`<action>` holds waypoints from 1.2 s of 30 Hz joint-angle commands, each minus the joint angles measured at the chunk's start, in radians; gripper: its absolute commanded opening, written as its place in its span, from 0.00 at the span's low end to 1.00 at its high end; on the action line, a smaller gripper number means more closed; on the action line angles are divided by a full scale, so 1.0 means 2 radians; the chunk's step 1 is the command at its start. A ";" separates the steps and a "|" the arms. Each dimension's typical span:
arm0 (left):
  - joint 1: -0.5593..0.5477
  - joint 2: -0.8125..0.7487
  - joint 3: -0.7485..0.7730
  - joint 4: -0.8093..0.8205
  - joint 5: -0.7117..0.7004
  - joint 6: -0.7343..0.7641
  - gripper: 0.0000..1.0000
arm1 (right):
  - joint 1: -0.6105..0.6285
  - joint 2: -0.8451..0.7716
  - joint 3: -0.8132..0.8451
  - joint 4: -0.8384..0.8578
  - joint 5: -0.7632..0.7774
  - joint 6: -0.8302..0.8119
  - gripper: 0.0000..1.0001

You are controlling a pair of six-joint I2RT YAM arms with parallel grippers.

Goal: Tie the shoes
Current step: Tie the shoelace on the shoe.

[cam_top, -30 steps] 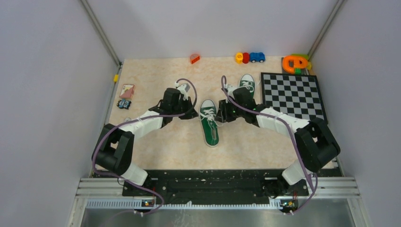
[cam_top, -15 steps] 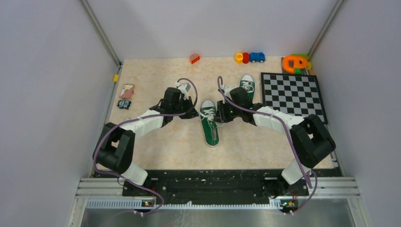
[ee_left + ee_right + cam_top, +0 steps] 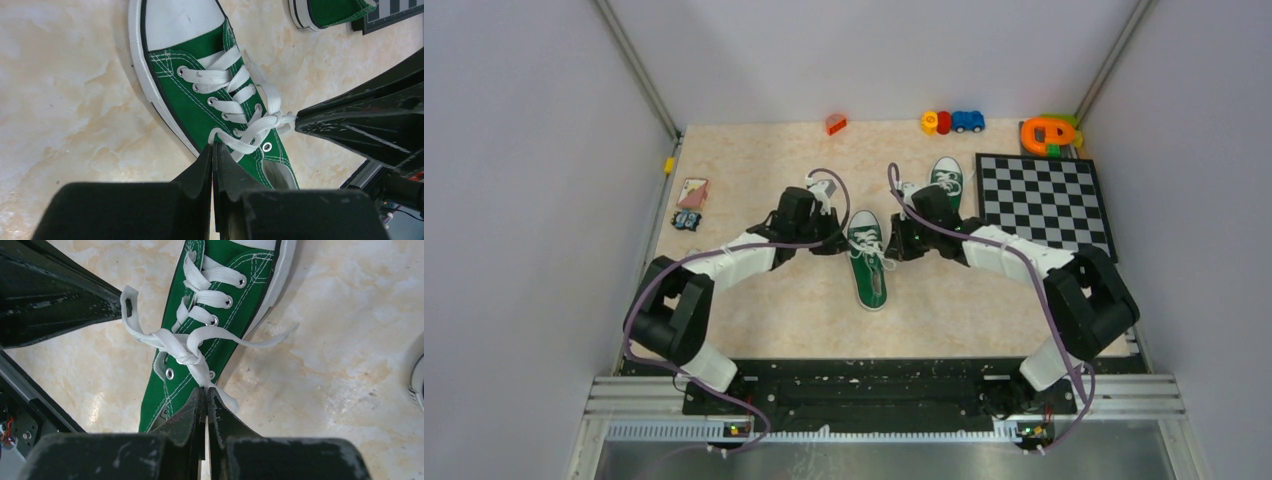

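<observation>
One green shoe (image 3: pixel 867 262) lies in the middle of the table, toe toward the back; the other shoe (image 3: pixel 946 175) sits behind it to the right. My left gripper (image 3: pixel 837 240) is at the near shoe's left side, shut on a white lace loop (image 3: pixel 223 139) at its fingertips (image 3: pixel 214 146). From the opposite side my right gripper (image 3: pixel 893 243) is shut on another lace strand (image 3: pixel 201 371) just below a crossed knot (image 3: pixel 186 356). A loose lace end (image 3: pixel 270 341) trails onto the table. Only the edge of the far shoe (image 3: pixel 330 11) shows in the left wrist view.
A checkerboard (image 3: pixel 1044 200) lies at the right, with an orange and green toy (image 3: pixel 1049 133) behind it. Toy cars (image 3: pixel 952 122) and an orange piece (image 3: pixel 836 124) line the back edge. Cards (image 3: pixel 692 192) rest at the left. Grey walls close in both sides.
My right gripper went from open to shut, now pinching the lace. My left gripper shifted right, closer to the shoe, still shut on its lace.
</observation>
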 commanded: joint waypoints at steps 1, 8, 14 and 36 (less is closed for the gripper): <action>-0.010 0.010 0.018 0.007 0.000 0.009 0.06 | 0.004 -0.041 0.009 -0.025 0.038 0.001 0.00; -0.018 0.014 0.022 0.007 -0.004 0.009 0.06 | -0.005 -0.065 0.002 -0.043 0.046 0.003 0.00; -0.022 0.021 0.027 0.007 -0.004 0.008 0.06 | -0.011 -0.090 0.004 -0.060 0.046 0.003 0.00; -0.035 0.041 0.052 0.000 0.001 0.017 0.08 | -0.022 -0.134 0.011 -0.109 0.058 0.000 0.00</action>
